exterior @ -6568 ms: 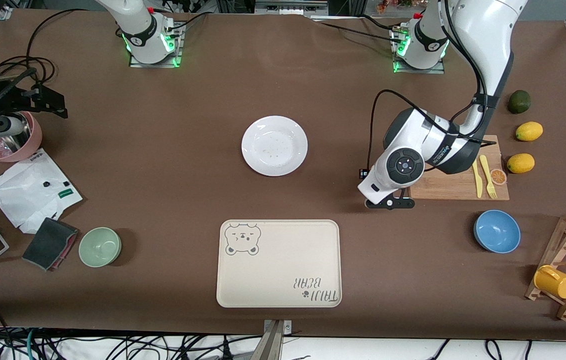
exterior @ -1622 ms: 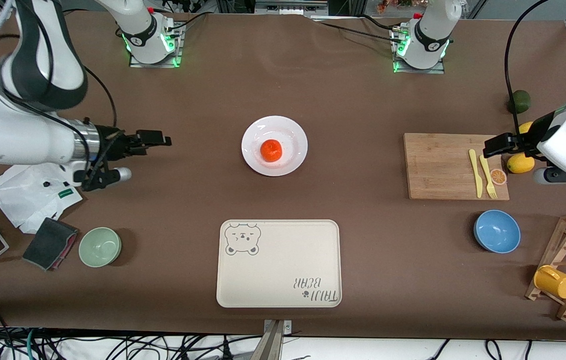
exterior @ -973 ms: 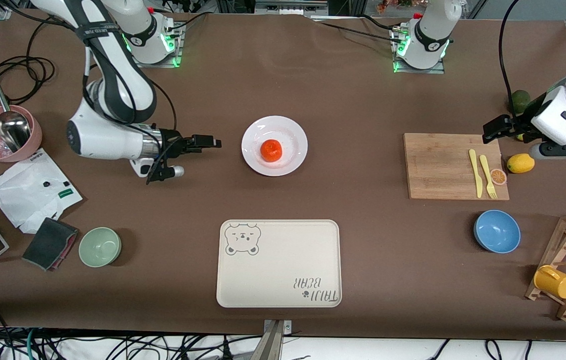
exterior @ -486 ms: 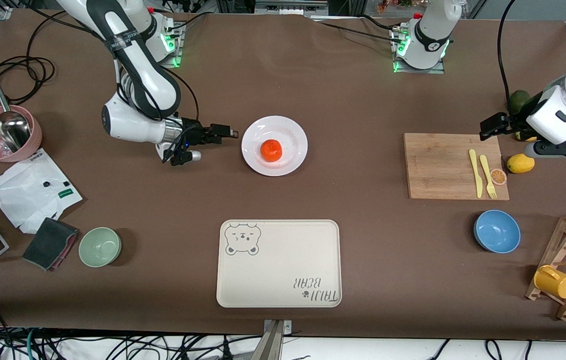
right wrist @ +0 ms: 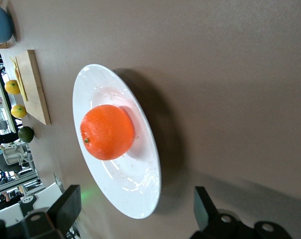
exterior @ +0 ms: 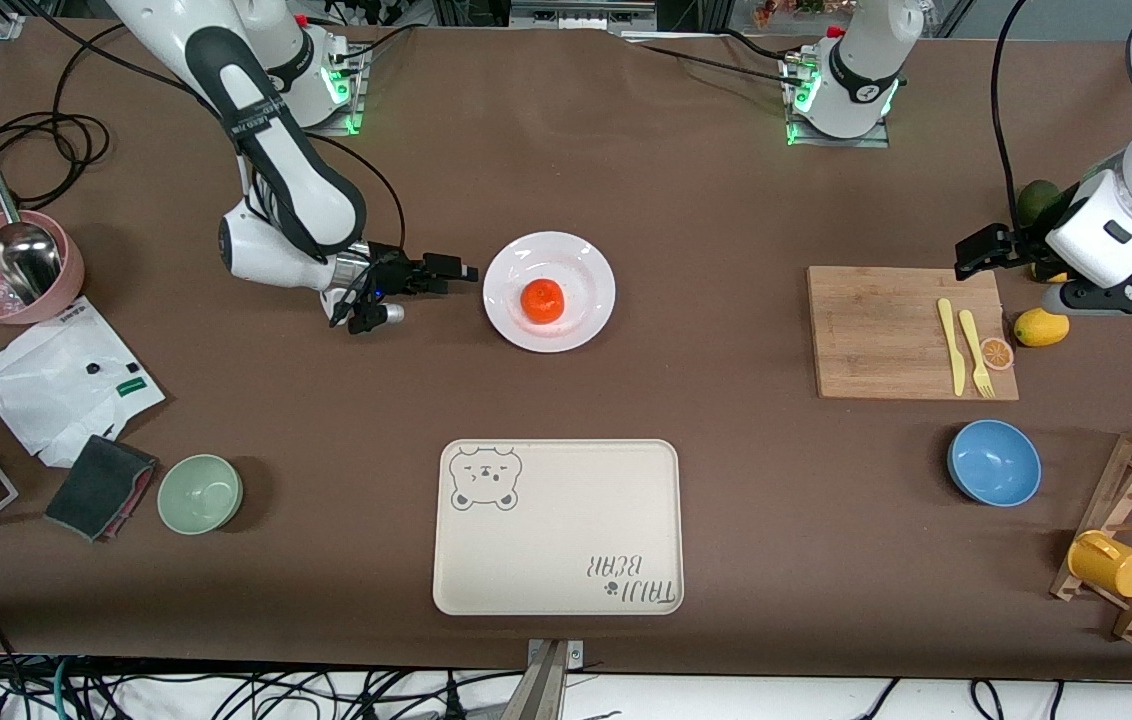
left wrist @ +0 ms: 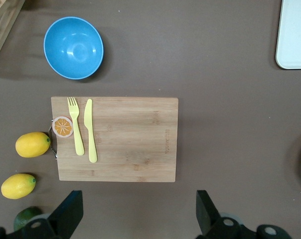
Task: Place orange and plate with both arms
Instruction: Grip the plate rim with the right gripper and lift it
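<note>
Low, the right gripper (exterior: 454, 272) points open-jawed at the plate (exterior: 594, 266).

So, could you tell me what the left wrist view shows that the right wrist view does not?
Only the left wrist view shows the orange slice and a corner of the beige tray. Only the right wrist view shows the orange, lying on the plate. Both share the cutting board, the yellow fork, the yellow knife, the two lemons, the blue bowl, an edge of the plate and open gripper fingers.
</note>
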Available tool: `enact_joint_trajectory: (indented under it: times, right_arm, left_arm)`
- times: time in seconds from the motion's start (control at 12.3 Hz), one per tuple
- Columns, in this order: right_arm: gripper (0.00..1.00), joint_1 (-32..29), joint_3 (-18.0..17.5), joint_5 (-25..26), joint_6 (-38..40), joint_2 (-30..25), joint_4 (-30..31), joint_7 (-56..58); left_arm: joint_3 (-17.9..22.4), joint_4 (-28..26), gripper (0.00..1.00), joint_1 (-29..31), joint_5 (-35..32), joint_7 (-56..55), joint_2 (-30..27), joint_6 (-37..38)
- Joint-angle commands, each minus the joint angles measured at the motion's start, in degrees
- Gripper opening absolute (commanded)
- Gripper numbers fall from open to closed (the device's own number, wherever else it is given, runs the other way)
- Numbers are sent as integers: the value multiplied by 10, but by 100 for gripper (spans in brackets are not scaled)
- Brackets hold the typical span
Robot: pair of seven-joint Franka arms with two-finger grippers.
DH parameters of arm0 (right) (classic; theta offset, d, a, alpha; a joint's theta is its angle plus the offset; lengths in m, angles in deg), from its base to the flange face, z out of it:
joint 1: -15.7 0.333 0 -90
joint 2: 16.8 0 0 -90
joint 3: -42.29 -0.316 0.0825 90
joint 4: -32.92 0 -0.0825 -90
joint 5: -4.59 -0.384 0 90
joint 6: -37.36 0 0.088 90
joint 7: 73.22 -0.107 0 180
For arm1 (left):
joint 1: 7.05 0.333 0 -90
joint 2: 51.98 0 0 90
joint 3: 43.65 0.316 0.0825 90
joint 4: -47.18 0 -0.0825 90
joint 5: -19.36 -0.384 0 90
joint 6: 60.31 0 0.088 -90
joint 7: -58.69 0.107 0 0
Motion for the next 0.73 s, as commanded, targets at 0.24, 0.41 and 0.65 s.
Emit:
enact_joint_trajectory:
  times: [0.24, 0.41, 0.65]
  right_arm:
    - [100, 20, -29, -98, -55, 34, -5, 65]
    - [99, 20, -29, -100, -56, 40, -7, 68]
    - [96, 25, -29, -108, -61, 49, -12, 68]
  left_arm:
    - [1, 4, 100, 0, 0, 10, -3, 8]
    - [0, 4, 100, 0, 0, 10, -3, 8]
    - [0, 5, 100, -3, 0, 9, -3, 8]
